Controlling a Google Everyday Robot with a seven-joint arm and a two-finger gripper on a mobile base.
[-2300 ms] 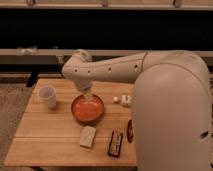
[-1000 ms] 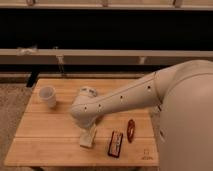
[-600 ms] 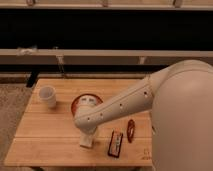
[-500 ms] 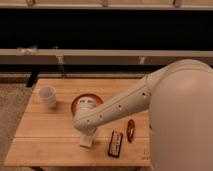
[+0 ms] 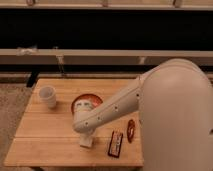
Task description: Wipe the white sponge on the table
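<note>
Light-brown wooden planks make up the surface [image 5: 50, 131], which fills the lower left and centre of the frame. The robot's pale, cream-coloured arm [image 5: 120, 102] reaches in from the large rounded body at the right and slants down to the lower centre-left. Its rounded end hangs low over the near part of the planks.

The tool [image 5: 85, 133] sits under that end, mostly hidden by it and pointing down at the surface. I cannot tell whether it is open or closed, or whether it grips anything. The white sponge [image 5: 86, 143] lies directly beneath the tool, in the lower centre-left of the frame, close to the near edge of the surface. Only its lower part shows as a small pale block. It appears to meet the tool, though the contact itself is hidden.

Just above the arm's end sits an orange bowl [image 5: 86, 102], partly covered by the arm. A white cup [image 5: 48, 96] stands upright in the left part of the frame, well apart from the sponge. To the right of the sponge lies a dark red-and-black box [image 5: 115, 144], and just beyond it a small red oval object [image 5: 131, 131].
</note>
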